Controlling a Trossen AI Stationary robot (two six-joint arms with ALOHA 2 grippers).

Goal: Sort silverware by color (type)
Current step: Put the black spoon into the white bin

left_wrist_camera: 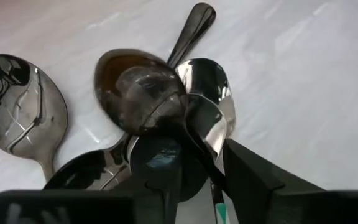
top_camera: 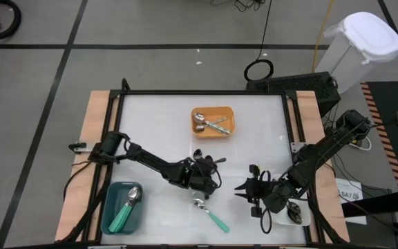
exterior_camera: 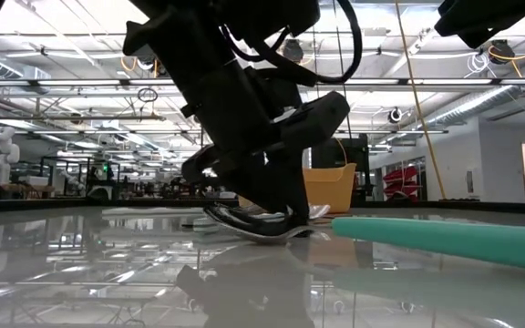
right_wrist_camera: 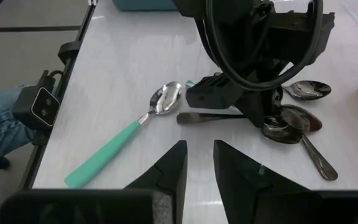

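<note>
Left pincer is down in the pile of spoons at mid-worktop, fingers part-spread around overlapping bowls; whether one is pinched, I cannot tell. Advise isolating one handle before lifting. Right pincer waits to the right, narrowly parted, empty.

Likely a robotics lab — exposed ceiling trusses, taped floor.

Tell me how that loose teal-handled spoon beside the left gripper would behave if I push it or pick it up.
The teal-handled spoon lies flat on the glossy white table, so a push would probably slide or spin it rather than roll it. It looks rigid. Its thick handle seems the easier grip; the polished bowl might slip between fingers.
</note>
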